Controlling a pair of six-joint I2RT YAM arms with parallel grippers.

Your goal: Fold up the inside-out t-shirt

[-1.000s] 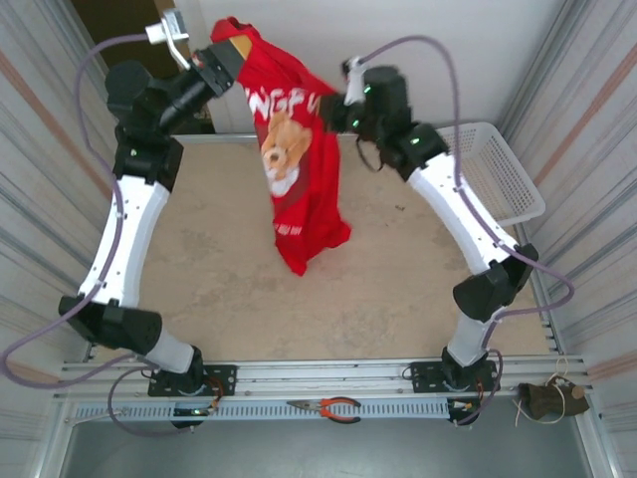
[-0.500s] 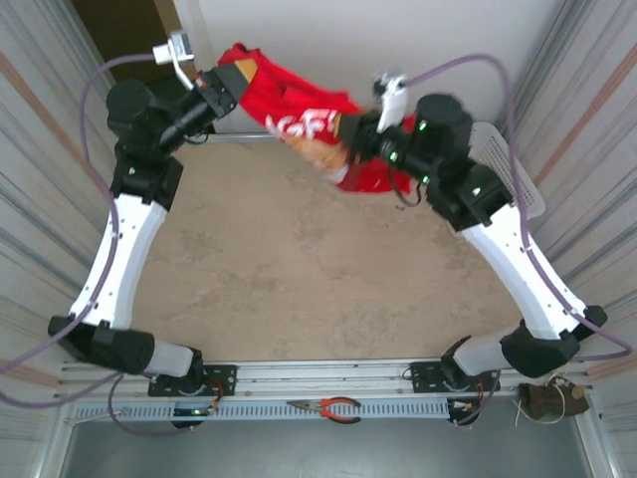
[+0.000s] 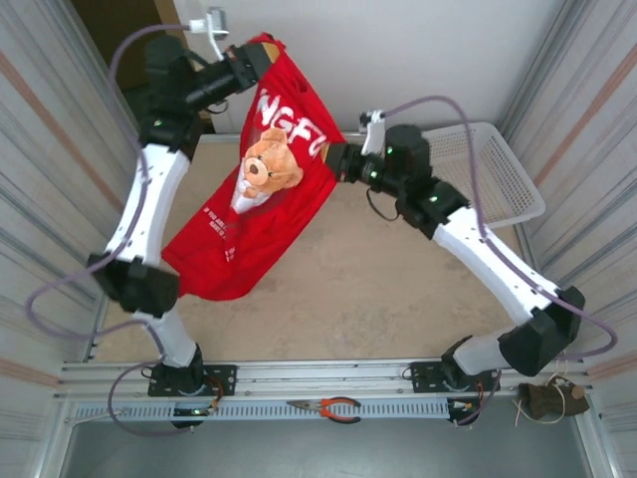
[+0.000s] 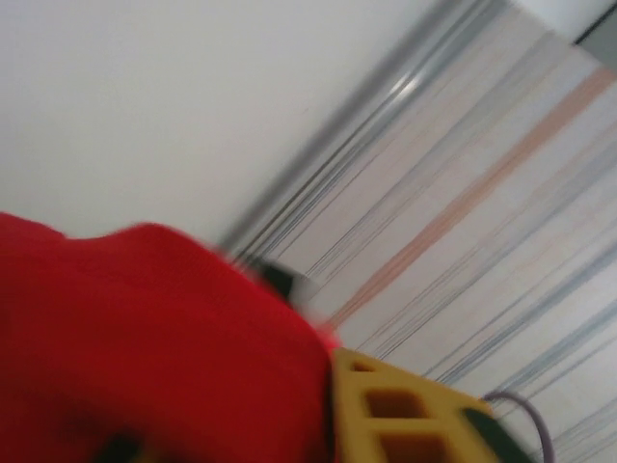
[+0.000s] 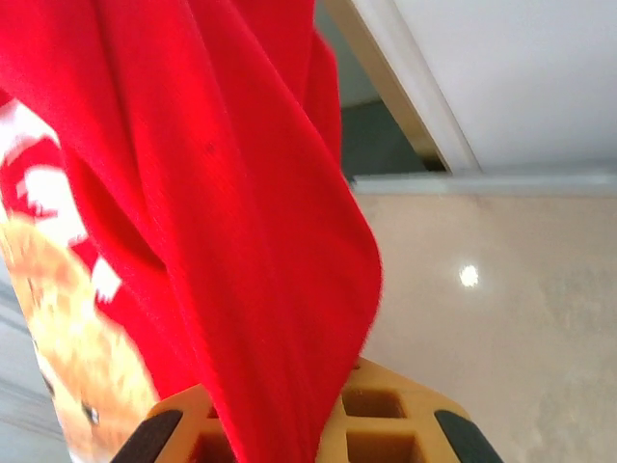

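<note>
The t-shirt point(image 3: 261, 214) hangs spread between both claws, with the bear print facing the overhead camera. The right claw point(image 3: 334, 159) is clamped on one edge, and red cloth passes between its yellow fingers point(image 5: 376, 378). The left claw point(image 3: 251, 60), high at the far wall, has cloth against it. Its blurred wrist view does not show a grip. The hem sags over the beige table point(image 3: 398, 289). A white basket point(image 3: 493, 169) sits far right, and pliers point(image 3: 333, 407) lie on the near rail.

Robotics lab bench: aluminium rails point(image 3: 318, 370), corrugated panel walls point(image 3: 50, 149), pliers point(image 3: 328, 407), white basket point(image 3: 495, 175).
</note>
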